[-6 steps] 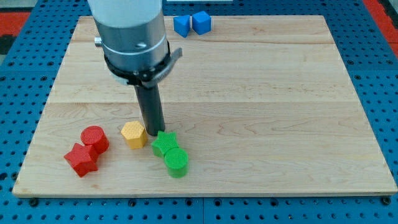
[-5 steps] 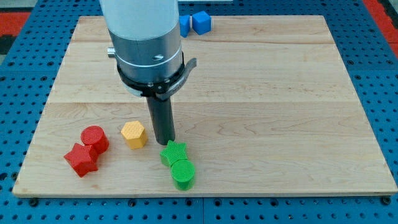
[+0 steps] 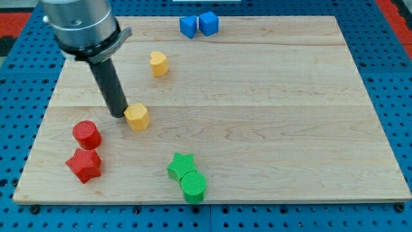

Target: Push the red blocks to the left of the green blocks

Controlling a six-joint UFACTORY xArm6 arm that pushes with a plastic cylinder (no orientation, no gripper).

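Note:
A red cylinder (image 3: 86, 135) and a red star block (image 3: 84, 164) sit near the view's bottom left, almost touching. A green star block (image 3: 180, 165) and a green cylinder (image 3: 193, 187) touch each other at the bottom centre, well to the right of the reds. My tip (image 3: 118, 114) rests on the board just left of a yellow hexagonal block (image 3: 137, 116), touching or nearly touching it, and above and to the right of the red cylinder.
A yellow heart-shaped block (image 3: 159, 63) lies in the upper middle. Two blue blocks (image 3: 198, 25) sit side by side at the board's top edge. The wooden board (image 3: 290, 116) is edged by a blue pegboard.
My tip has moved from the green star up and left to the yellow hexagon's left side. The yellow hexagon and red cylinder now sit higher up. The green pair shifted slightly down and right.

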